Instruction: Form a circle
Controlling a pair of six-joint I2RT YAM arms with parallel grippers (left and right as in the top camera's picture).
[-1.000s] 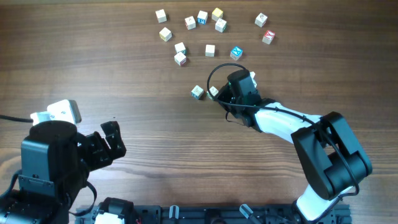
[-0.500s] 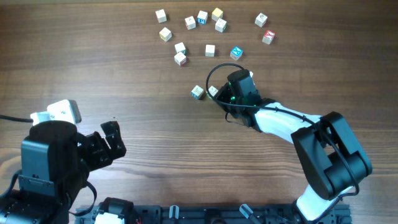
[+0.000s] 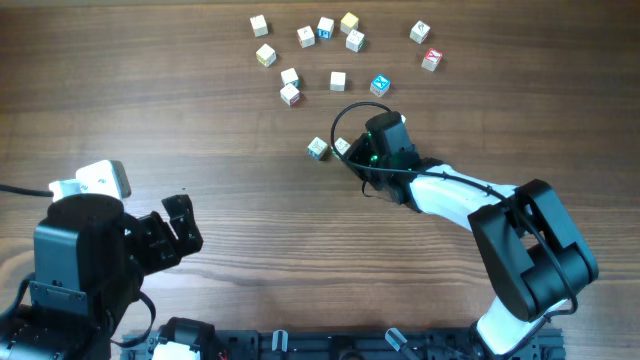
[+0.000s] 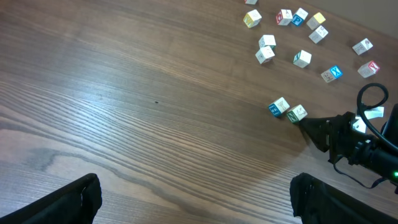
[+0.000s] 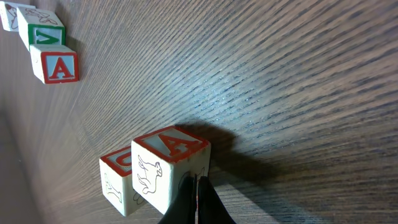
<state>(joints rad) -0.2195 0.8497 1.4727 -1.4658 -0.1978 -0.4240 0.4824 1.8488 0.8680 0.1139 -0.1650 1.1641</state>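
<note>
Closed right pincer (image 5: 198, 190) touches a cube pair (image 4: 288, 110), loose cubes (image 3: 338, 80) beyond.

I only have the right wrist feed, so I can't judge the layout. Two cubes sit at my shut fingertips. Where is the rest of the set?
Observer: Overhead shows twelve more cubes scattered loosely farther up the table, beyond your pair. They form no ring yet.
Operator: Is the left arm in my way?
Observer: No. The left gripper stands open at the near left, far from every cube.
Operator: Any blue near me?
Observer: Yes. In the left wrist view, the outer cube of your pair shows a blue side.
</note>
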